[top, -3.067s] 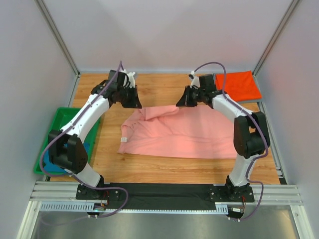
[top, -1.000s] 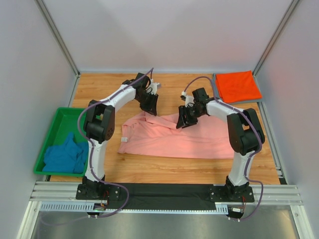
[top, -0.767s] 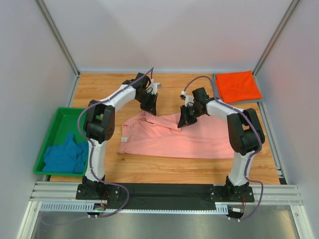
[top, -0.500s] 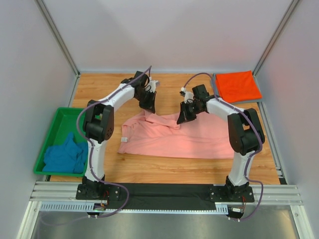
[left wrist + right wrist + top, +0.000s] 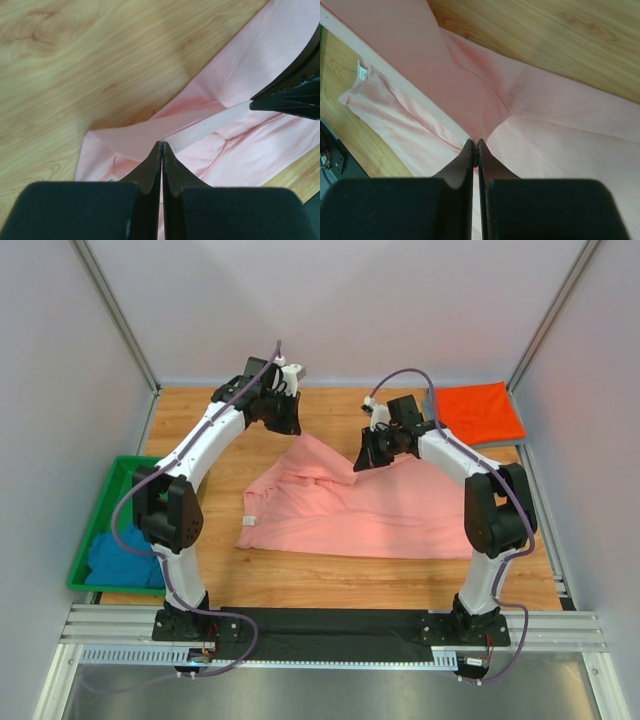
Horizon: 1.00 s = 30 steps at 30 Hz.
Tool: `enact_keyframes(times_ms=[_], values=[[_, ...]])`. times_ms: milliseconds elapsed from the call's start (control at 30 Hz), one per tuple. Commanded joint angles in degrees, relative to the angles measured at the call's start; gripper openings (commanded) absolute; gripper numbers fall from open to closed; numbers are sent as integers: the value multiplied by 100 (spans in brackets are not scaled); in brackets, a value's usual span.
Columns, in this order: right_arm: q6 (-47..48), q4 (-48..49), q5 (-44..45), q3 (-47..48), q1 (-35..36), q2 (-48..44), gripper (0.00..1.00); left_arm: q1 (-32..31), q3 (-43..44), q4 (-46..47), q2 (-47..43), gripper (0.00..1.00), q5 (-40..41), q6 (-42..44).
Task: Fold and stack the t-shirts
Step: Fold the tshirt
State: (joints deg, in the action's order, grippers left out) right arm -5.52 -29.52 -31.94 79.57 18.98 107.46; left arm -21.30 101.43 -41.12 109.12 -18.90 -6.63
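While the left claw (image 5: pixel 291 430) and right claw (image 5: pixel 362 462) pinched the salmon-pink t-shirt (image 5: pixel 370 515), its edge stretched between them. Most lay on the table (image 5: pixel 330 405).

Both jaws tight together, left arm (image 5: pixel 213 428) and right arm (image 5: pixel 450 453) far forward.

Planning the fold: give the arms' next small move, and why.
Probably draw the pinched edge toward the far side of the table to flatten it: left gripper and right gripper are each shut on the pink t-shirt, which lies rumpled.
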Motion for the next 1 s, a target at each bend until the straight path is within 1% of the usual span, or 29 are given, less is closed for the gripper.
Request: enact_keyframes(times_ms=[0, 167, 333, 500, 567, 733, 967], values=[[51, 78, 232, 287, -9, -384, 0, 21, -88, 219, -426, 0, 299, -22], [104, -27, 241, 375, 18, -445, 0, 21, -228, 210, -663, 0, 386, -13], [235, -256, 504, 357, 53, -656, 0, 12, -527, 193, -1024, 0, 510, -22], [279, -449, 654, 279, 106, -911, 0, -137, -825, -53, -1454, 0, 659, -5], [306, -493, 681, 139, 123, -1024, 0, -207, -949, -228, -1647, 0, 747, -22], [306, -617, 769, -196, 202, -1262, 0, -427, -1589, -343, -2157, 0, 843, -127], [209, -582, 961, -811, 545, -1517, 0, -866, -2249, -695, -2720, 0, 896, -452]])
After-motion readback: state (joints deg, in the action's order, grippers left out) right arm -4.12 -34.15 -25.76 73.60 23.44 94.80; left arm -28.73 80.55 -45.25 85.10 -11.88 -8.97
